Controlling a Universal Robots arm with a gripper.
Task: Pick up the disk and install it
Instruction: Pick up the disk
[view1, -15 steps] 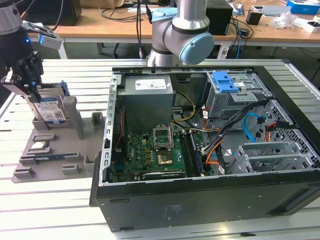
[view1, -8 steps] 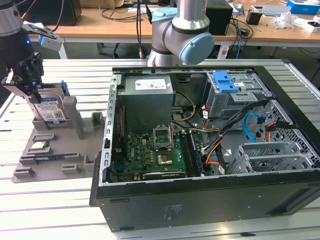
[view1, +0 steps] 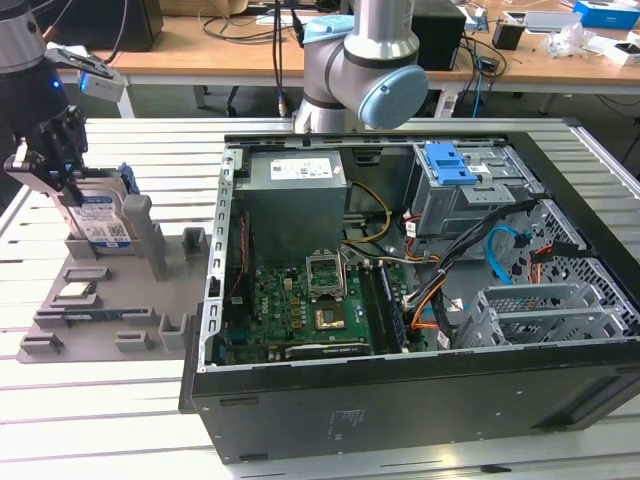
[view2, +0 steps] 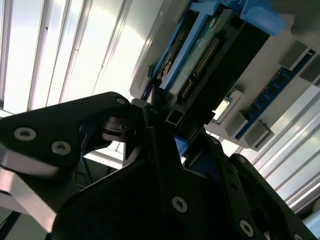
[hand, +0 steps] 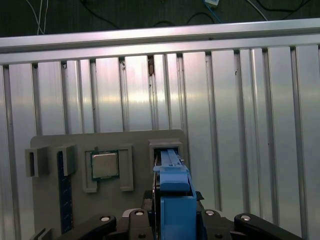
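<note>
Exterior view: disk (view1: 100, 215) upright in grey fixture tray (view1: 110, 300) on slatted aluminium table (view1: 120, 420), at exterior view's left, well apart from open computer case (view1: 400, 300); gripper (view1: 62, 178) at disk's upper edge.
Second wrist view: black fingers (view2: 100, 125) clamped on both faces of disk.
First wrist view: disk's blue frame (hand: 172, 195) grasped between jaws; processor chip (hand: 105, 165) in neighbouring tray pocket.

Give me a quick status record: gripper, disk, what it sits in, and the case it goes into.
gripper: at the exterior view's left, down at the top edge of the disk
disk: upright on edge in a slot of the fixture tray, in its blue frame
fixture tray: grey, on the slatted table; also holds a processor chip lying flat
computer case: open, to the exterior view's right of the tray
drive bay: blue-handled, inside the case
progress: disk in the tray, not yet in the case
</note>
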